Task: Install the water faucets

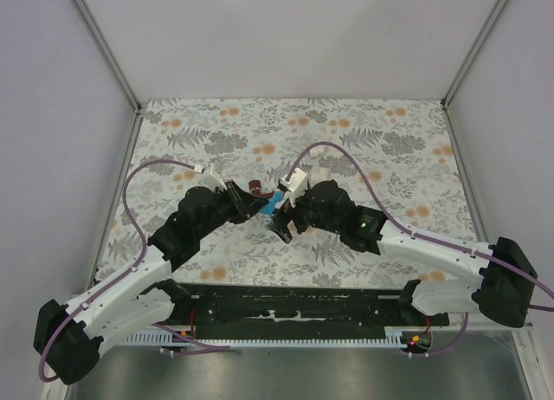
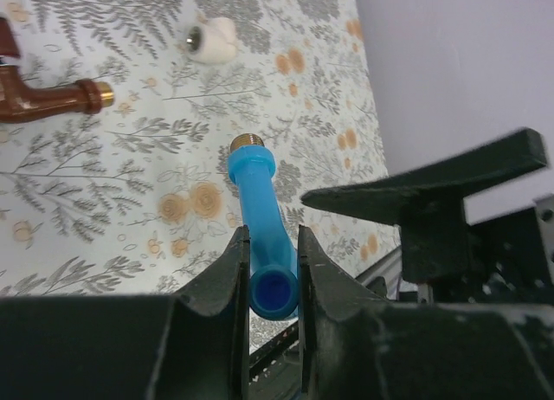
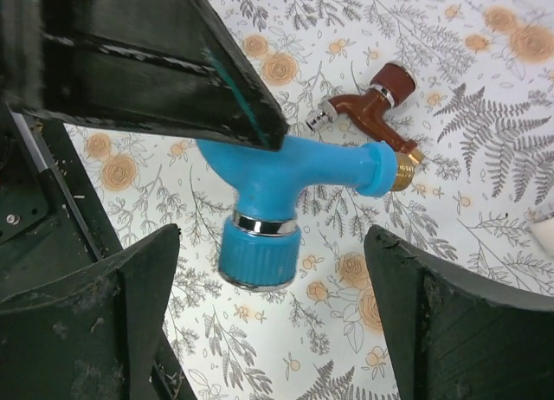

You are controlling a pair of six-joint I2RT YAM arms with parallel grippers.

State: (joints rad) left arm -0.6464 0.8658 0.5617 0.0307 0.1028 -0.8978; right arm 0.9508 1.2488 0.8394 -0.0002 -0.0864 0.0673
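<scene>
Glossy plastic blue faucet (image 3: 294,170), brassy metal thread (image 3: 402,168); matt printed cloth (image 3: 363,36)

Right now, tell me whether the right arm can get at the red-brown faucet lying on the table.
Probably not directly. The right end effector is open, but the blue faucet, clamped by the left end effector, sits between it and the red-brown faucet on the table.

Blue faucet (image 3: 286,170); red-brown faucet (image 3: 372,106); white fitting (image 2: 212,41); tablecloth (image 1: 346,132) white, grey ferns, orange flowers.
</scene>
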